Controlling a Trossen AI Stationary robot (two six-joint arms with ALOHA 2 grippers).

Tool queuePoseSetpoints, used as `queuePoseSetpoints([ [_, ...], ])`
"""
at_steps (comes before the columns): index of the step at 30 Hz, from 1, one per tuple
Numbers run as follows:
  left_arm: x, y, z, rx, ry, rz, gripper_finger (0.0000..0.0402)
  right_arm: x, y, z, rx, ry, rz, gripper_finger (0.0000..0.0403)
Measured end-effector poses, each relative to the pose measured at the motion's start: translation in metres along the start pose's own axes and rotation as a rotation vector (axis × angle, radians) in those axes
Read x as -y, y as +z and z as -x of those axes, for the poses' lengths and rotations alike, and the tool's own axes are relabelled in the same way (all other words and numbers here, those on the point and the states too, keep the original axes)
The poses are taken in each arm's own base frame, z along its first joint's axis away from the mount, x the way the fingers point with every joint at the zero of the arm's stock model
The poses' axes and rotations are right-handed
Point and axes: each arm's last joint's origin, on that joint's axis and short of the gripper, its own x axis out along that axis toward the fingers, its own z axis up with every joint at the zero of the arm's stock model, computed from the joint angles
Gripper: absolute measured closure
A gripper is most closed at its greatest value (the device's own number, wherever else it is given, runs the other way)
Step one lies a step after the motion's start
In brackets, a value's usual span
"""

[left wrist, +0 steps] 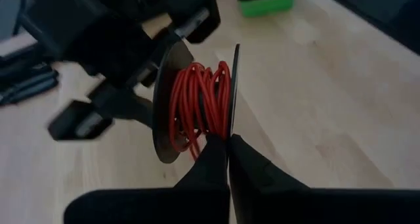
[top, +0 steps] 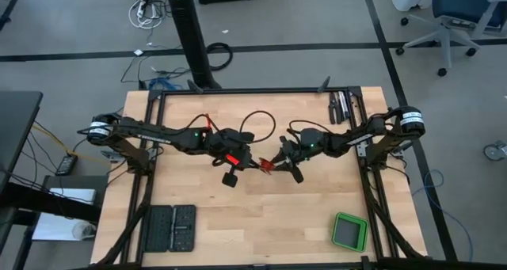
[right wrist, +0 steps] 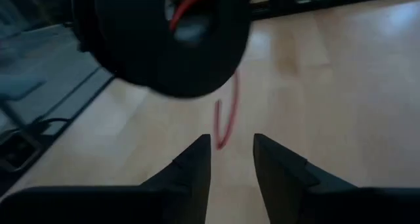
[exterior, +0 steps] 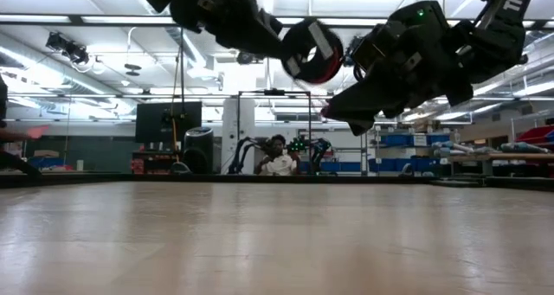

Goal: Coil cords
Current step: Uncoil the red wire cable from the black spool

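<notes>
Over mid-table, my two arms meet nose to nose above the table, both raised clear of the wood. The left gripper is pinched tight on the rim of one black spool, and only its wrist camera shows what is wound there: the red cord, in many turns between the spool's two flanges.

The overhead camera gives just a red fleck between the grippers, so from there I cannot tell how the cord runs. The right gripper stands with its fingers parted a little and nothing between them; its own camera looks up at the spool's dark flange and catches one loose loop of cord hanging below it, in front of the finger gap.

The table-level camera alone shows the height: spool and both grippers hang well above the bare wood, with one person seated far back in the room.

Counted from above: two arms, one spool, one cord, one green tray at the near right corner, one black case at the near left.
</notes>
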Motion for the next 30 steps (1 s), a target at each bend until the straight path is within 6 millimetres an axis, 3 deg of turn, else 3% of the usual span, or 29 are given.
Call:
queuePoseSetpoints([
  [20,-0.0021,0.0032,0.0002,0.018,0.061,0.013,0.0401,-0.0016,0.0048,-0.0004,0.050,-0.007,0.014,0.0293],
  [23,-0.0024,0.0038,0.0002,0.024,0.066,0.024,0.0401,-0.0008,0.0049,-0.0004,0.053,-0.036,0.009,0.0313],
  [28,-0.0011,0.0052,-0.0001,0.029,0.078,0.025,0.0401,-0.0005,0.0049,-0.0004,0.054,-0.043,0.013,0.0391],
  [30,-0.0010,0.0054,-0.0001,0.028,0.086,0.025,0.0401,-0.0004,0.0047,-0.0004,0.053,-0.048,0.006,0.0393],
])
